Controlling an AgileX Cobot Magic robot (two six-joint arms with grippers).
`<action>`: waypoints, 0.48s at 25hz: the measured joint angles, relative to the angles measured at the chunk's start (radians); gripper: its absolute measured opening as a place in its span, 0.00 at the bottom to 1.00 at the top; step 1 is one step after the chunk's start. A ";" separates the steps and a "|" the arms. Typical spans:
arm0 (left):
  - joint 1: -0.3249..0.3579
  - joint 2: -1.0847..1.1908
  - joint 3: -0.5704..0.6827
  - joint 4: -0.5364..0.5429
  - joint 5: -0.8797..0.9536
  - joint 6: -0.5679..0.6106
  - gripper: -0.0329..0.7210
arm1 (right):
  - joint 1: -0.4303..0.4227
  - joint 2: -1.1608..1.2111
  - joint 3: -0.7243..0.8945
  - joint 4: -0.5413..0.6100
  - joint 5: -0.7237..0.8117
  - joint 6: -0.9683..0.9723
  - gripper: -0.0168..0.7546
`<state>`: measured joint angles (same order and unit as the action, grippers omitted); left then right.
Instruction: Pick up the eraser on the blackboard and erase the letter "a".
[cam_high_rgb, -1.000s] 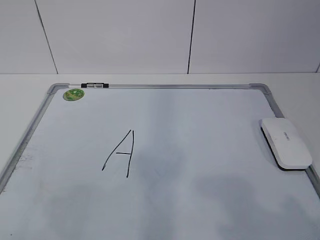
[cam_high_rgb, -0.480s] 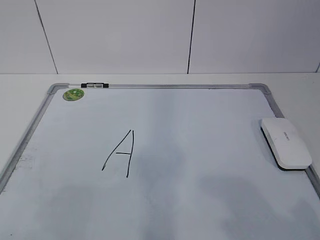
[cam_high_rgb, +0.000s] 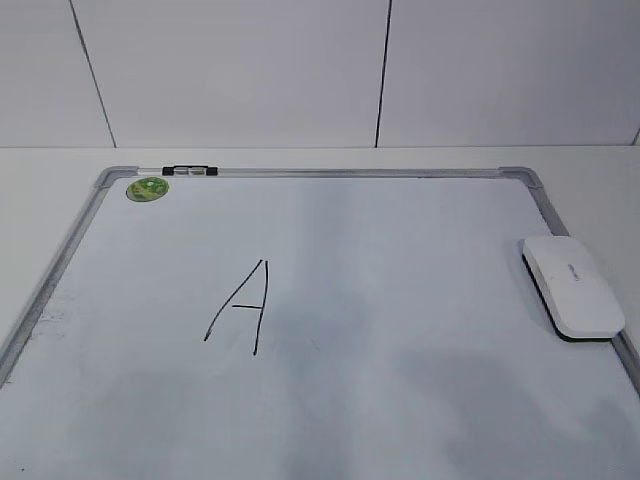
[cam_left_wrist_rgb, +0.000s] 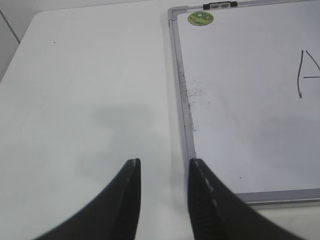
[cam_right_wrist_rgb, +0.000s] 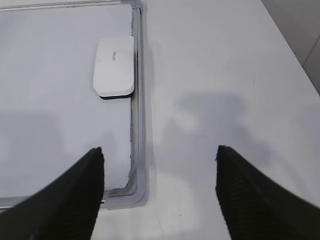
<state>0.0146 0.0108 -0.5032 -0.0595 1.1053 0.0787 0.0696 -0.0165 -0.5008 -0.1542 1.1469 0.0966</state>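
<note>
Left of exterior frame: blackboard lies flat on the table; green sticker at its upper-left corner.

Left of centre: one marker letter visible, and it reads as an angular capital. No small cursive "a" shows in any view. Risk: wiping the only mark present could remove the wrong letter; cause would be assuming this is the target.

Right edge: eraser rests on the board, touching or just beside the frame rail. Risk: a finger lands on the rail, not beside the eraser, so the grasp skews or slips.

Left gripper: jaws parted a little, nothing between them, above bare table beside the board's left rail. Right gripper: jaws spread wide, empty, over the board's lower-right corner, eraser ahead in upper left of its view.

Containers: none in view.
</note>
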 joint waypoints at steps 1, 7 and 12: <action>0.000 0.000 0.000 0.000 0.000 0.000 0.37 | 0.000 0.000 0.000 0.000 0.000 0.000 0.74; 0.000 0.000 0.000 0.000 0.000 0.000 0.37 | 0.000 0.000 0.000 0.000 0.000 0.000 0.74; 0.000 0.000 0.000 0.000 0.000 0.000 0.37 | 0.000 0.000 0.000 0.000 0.000 0.000 0.74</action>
<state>0.0146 0.0108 -0.5032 -0.0595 1.1053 0.0787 0.0696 -0.0165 -0.5008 -0.1542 1.1469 0.0966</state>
